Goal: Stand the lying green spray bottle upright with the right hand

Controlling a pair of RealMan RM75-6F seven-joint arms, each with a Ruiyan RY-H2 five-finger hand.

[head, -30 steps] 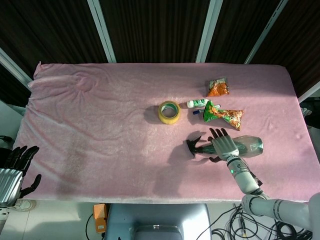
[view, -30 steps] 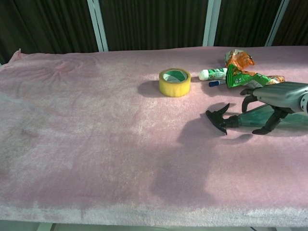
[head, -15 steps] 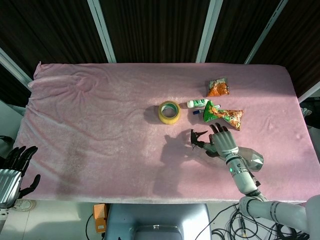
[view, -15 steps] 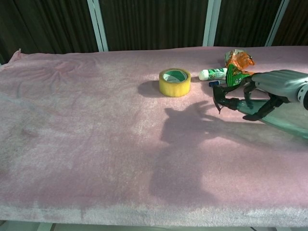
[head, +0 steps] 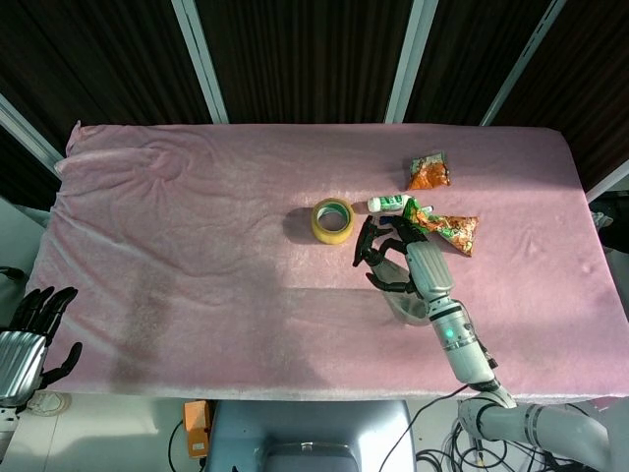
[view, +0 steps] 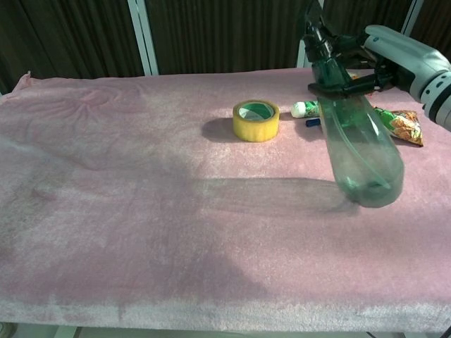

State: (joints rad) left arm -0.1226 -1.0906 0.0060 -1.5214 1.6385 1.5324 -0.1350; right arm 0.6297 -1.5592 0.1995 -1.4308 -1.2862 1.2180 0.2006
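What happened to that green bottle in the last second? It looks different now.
The right hand, already gripping the green spray bottle near its neck, has swung it up from lying flat to nearly upright, nozzle on top, base toward the pink cloth. The yellow tape roll, the snack packets and the left hand stayed put.

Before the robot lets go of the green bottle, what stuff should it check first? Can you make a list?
1. Right hand holds the green spray bottle near its neck: ok.
2. Bottle standing straight: not ok, it leans with its top tilted to the left in the chest view.
3. Bottle's bottom flat on the pink cloth: cannot tell.
4. Room around the bottle: ok, the yellow tape roll sits apart.
5. Snack bag behind the bottle, out of the way: ok.
6. Left hand off the table: ok.
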